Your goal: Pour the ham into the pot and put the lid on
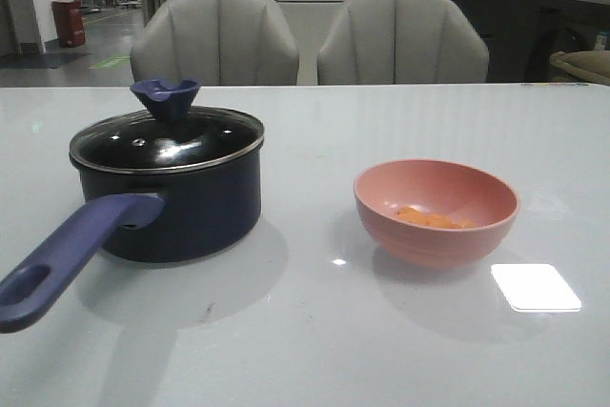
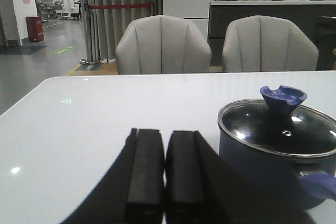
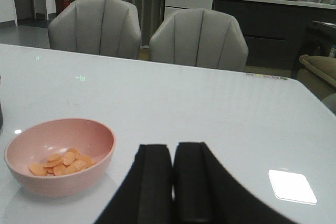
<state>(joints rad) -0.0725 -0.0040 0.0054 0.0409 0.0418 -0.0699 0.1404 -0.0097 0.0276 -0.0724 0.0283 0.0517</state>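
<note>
The dark navy pot (image 1: 181, 207) stands on the left of the white table, its purple-blue handle (image 1: 67, 254) pointing toward the front left. The glass lid (image 1: 167, 140) with the dark blue knob (image 1: 165, 97) sits on the pot. The ham (image 1: 434, 218), small orange pieces, lies in the pink bowl (image 1: 437, 209) at centre right. Neither gripper shows in the front view. My left gripper (image 2: 165, 137) is part open and empty, beside the pot (image 2: 273, 161). My right gripper (image 3: 173, 150) is part open and empty, beside the bowl (image 3: 60, 156) holding the ham (image 3: 62, 162).
Two grey chairs (image 1: 217, 40) (image 1: 402, 40) stand behind the table's far edge. A bright light reflection (image 1: 536, 287) lies on the table (image 1: 315, 331) at the front right.
</note>
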